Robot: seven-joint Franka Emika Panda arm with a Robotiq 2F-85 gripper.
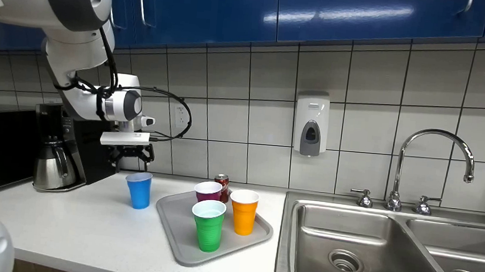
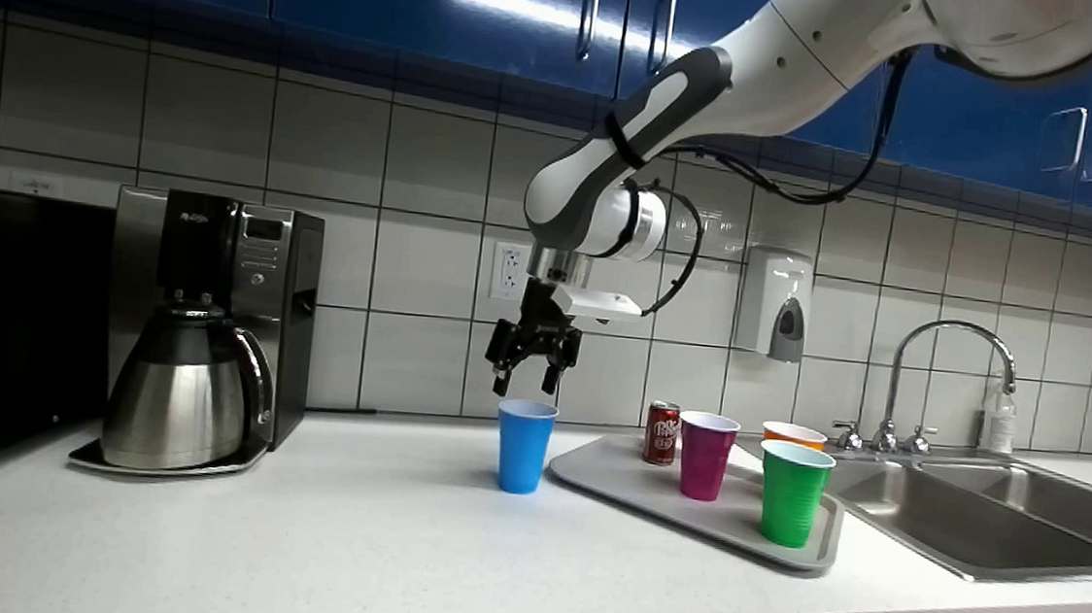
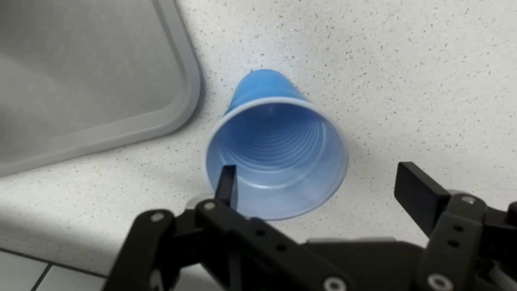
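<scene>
We see the pincer [image 2: 525, 385] spread wide, holding nothing, above the blue cup [image 2: 524, 451], with the tray [image 2: 611, 470] beside that cup.

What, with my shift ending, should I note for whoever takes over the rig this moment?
Claw: open, empty, above the tapered blue plastic cup.
Things: cup upright on the speckled white countertop, off the grey round-cornered tray, which holds a green plastic cup, orange plastic cup, purple plastic cup and red metal can.
Done: claw is positioned over the cup; no contact visible.
Left: cup not yet gripped; in the wrist view one finger overlaps its rim, so centring first may help.
</scene>
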